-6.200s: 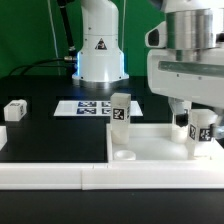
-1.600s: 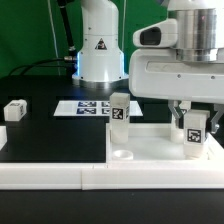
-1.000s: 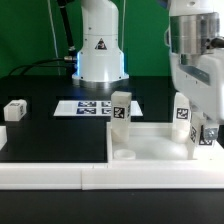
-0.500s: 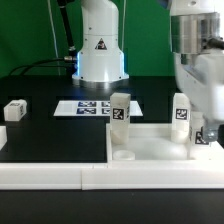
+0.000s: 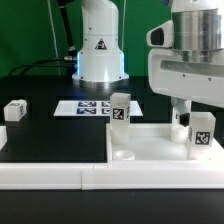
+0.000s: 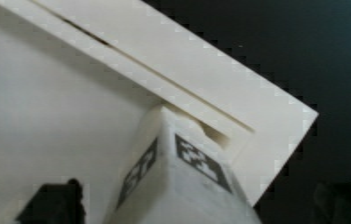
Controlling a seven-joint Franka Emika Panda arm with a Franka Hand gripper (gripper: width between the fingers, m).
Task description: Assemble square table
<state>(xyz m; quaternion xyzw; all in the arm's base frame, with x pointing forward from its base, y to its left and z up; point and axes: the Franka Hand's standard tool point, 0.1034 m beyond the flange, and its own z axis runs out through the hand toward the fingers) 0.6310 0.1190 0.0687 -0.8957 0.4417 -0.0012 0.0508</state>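
Starting at the exterior view's left, I've got one small white tagged leg (image 5: 14,110) lying on the black table (image 5: 50,135), close behind another white part at the left edge. Sliding along, the marker board (image 5: 88,107) sits flat in front of the arm's white base (image 5: 98,45). Just beside it, a second leg (image 5: 120,109) stands upright at the far corner of the square panel (image 5: 150,140), and nearer the camera I can see an open round socket (image 5: 123,156) in the panel's surface. The long white rail (image 5: 55,174) runs across the front edge. Now over to the exterior view's right: a third leg (image 5: 201,135) is standing upright on the panel near its corner, tag facing me, with the gripper (image 5: 188,112) hovering right over it. In my wrist view the dark fingertips (image 6: 51,200) sit wide to either side of that leg's top (image 6: 181,160), clear of it, so I'm calling the jaws spread and released, nothing grasped.
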